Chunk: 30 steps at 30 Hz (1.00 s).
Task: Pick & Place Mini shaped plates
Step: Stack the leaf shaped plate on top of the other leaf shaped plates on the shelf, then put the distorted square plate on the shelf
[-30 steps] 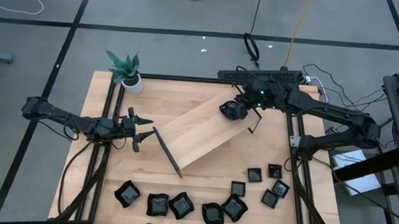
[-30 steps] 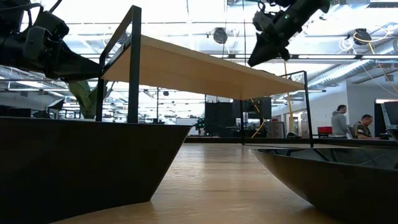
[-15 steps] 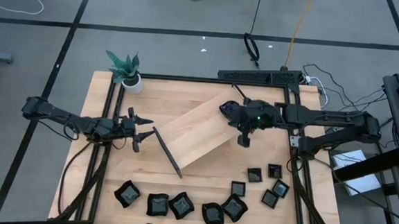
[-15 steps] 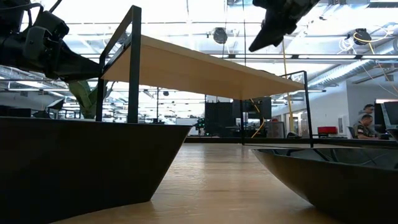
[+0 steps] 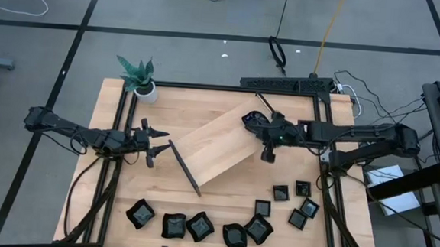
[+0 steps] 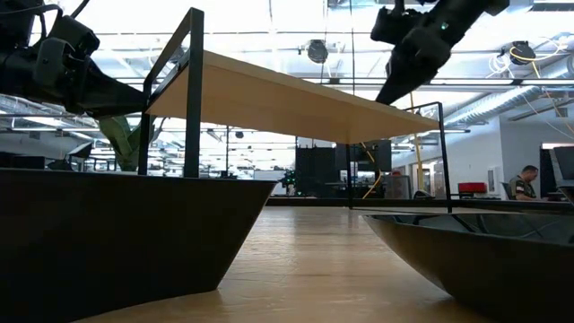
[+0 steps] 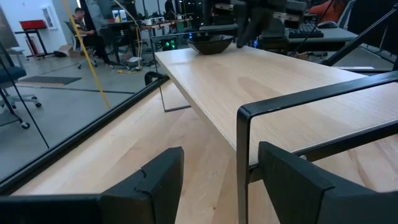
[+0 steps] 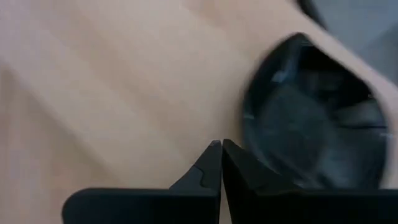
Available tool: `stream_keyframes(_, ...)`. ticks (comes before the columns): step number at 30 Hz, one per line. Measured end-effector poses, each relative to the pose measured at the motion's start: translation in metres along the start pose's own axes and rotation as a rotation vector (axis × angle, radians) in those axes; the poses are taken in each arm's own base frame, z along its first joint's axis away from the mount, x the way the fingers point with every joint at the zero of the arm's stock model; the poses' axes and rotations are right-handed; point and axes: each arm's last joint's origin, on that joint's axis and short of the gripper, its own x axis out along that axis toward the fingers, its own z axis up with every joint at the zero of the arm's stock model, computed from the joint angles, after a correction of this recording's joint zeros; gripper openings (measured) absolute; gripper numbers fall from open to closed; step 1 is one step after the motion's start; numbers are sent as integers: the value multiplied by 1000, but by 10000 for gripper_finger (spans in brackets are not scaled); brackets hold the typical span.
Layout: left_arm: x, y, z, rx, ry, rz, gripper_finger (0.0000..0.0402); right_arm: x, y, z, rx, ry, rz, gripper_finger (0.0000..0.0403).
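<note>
One glossy black mini plate (image 5: 252,119) sits on the far right end of the pale wooden tray (image 5: 214,150); the left wrist view shows this plate (image 7: 211,43) too. Several more black plates (image 5: 200,226) lie in an arc along the table's near edge, up to a small one (image 5: 302,189) at the right. My right gripper (image 5: 267,152) hangs shut over the tray's right end, just near-side of that plate (image 8: 317,124). My left gripper (image 5: 154,144) is open and level, its fingers either side of the tray's left black end rail (image 7: 242,155) without touching it.
A small potted plant (image 5: 140,79) stands at the table's far left corner. Black frame bars (image 5: 325,183) run along both table sides. In the low view the tray (image 6: 296,99) stands raised on its rails, with plates (image 6: 108,233) close in front. A person (image 6: 525,182) sits in the room behind.
My right arm has swung down from the far right until it lies level across the table. Its gripper has moved off the plate on the tray toward the near edge. The plate has stayed on the tray's far right end.
</note>
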Motion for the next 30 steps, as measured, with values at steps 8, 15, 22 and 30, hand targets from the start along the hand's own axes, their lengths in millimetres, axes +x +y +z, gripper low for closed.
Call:
stream_keyframes(8, 0, 0, 0, 0, 0, 0, 209, 0, -4, 1, -19, -11, -133, 0)
stream_keyframes(15, 0, 0, 0, 0, 0, 0, 209, 0, -5, 5, -23, -44, -181, 0)
stream_keyframes(22, 0, 0, 0, 0, 0, 0, 209, -3, -4, 8, -7, -82, -205, 0)
stream_keyframes(30, 0, 0, 0, 0, 0, 0, 209, -47, 16, 13, 67, -276, -87, 0)
